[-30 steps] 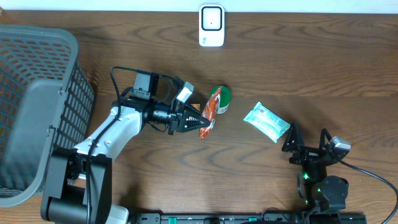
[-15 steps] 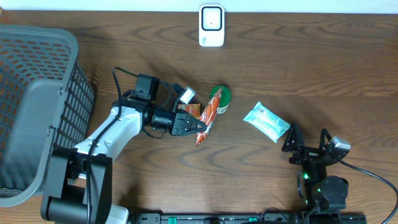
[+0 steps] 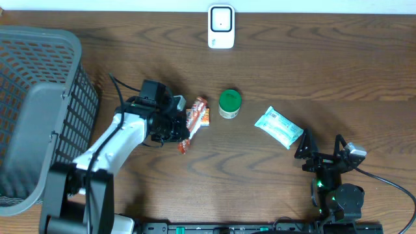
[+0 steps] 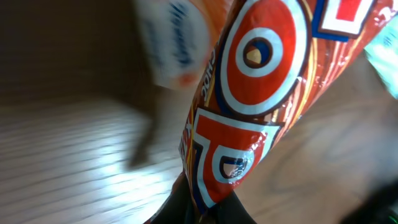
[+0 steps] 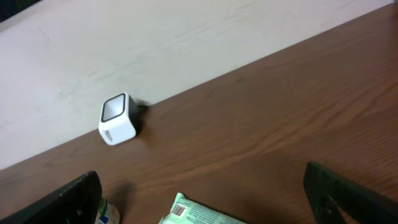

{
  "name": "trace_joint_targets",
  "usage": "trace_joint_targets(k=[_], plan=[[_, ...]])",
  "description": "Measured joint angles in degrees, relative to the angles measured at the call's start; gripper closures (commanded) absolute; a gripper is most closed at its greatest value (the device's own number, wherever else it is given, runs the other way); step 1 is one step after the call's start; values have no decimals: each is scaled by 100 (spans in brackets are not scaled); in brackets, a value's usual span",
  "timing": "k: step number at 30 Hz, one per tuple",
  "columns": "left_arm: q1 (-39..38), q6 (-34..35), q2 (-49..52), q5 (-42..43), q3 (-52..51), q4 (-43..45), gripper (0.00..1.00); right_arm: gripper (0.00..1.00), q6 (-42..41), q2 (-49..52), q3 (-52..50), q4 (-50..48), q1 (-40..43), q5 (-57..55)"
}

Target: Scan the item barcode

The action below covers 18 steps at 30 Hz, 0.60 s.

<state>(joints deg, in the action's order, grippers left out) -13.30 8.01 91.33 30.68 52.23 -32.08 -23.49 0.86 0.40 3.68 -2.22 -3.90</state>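
Overhead, what's my left gripper (image 3: 182, 134) doing?
— Clenched on the orange snack packet (image 3: 197, 117), left of the green tub (image 3: 229, 103); right gripper (image 3: 320, 147) spread wide, near right; scanner (image 3: 221, 26) far.

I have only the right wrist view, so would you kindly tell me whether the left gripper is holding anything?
Observer: Yes, the left gripper is shut on an orange snack packet.
Operator: Thank you. Where is that packet relative to the green lid at the bottom of my view?
Observer: It is just left of the green-lidded container and apart from it.
Operator: And is it at the scanner yet?
Observer: No, the scanner stands well beyond the packet, with a clear gap between them.
Operator: Is there anything further left?
Observer: A grey mesh basket stands on the far left.
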Motion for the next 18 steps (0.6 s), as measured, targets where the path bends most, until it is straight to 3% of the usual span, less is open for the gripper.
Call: trace_joint_targets(k=[4, 6, 14, 16, 17, 18], plan=[[0, 131, -155, -586, 76, -74, 92, 1, 0, 0, 0, 0, 0, 0], [0, 166, -153, -651, 76, -70, 85, 1, 0, 0, 0, 0, 0, 0], [0, 254, -153, 426, 76, 295, 83, 1, 0, 0, 0, 0, 0, 0], [0, 251, -146, 800, 76, 411, 66, 1, 0, 0, 0, 0, 0, 0], [0, 232, -136, 1010, 76, 479, 51, 1, 0, 0, 0, 2, 0, 0], [0, 262, -109, 1213, 76, 516, 21, 1, 0, 0, 0, 0, 0, -2]])
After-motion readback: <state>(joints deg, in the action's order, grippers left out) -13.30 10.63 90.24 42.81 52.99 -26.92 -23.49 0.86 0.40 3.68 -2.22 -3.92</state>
